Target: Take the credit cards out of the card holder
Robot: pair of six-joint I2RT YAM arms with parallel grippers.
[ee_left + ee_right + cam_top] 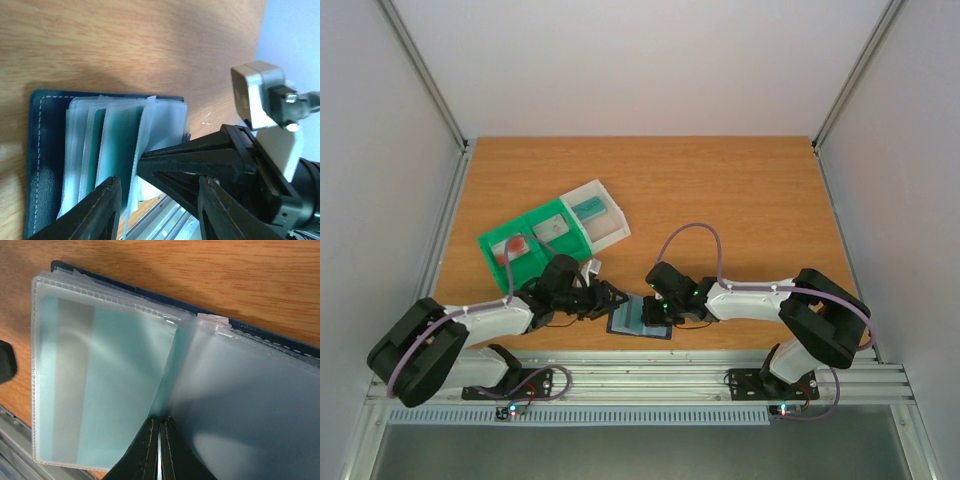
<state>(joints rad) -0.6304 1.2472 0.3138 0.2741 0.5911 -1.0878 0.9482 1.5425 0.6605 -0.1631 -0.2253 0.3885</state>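
A wooden table [720, 190] is seen from above, with two robot arms reaching in from its near edge. At the left, towards the middle of the table, sits a green-and-white compartment tray [492, 245] with small items in its sections.

Just in front of the tray, the left gripper [613, 297] hovers low over the wood, at the left edge of the card holder [42, 150]. In its own wrist view its two black fingers [102, 210] are partly open and hold nothing.

The card holder lies open and flat near the front edge of the table, between the two grippers. It has a dark navy cover with pale stitching. A stack of clear sleeves [250, 390] fans up from inside it.

One credit card [115, 385], teal with a grey stripe, is inside a sleeve on the left half of the holder. The frosted plastic fully covers it.

At the right, the right gripper [159, 427] comes in from the other side. Its fingers are pressed together at the fold where the sleeves meet and appear to pinch the thin edge of one lifted sleeve.
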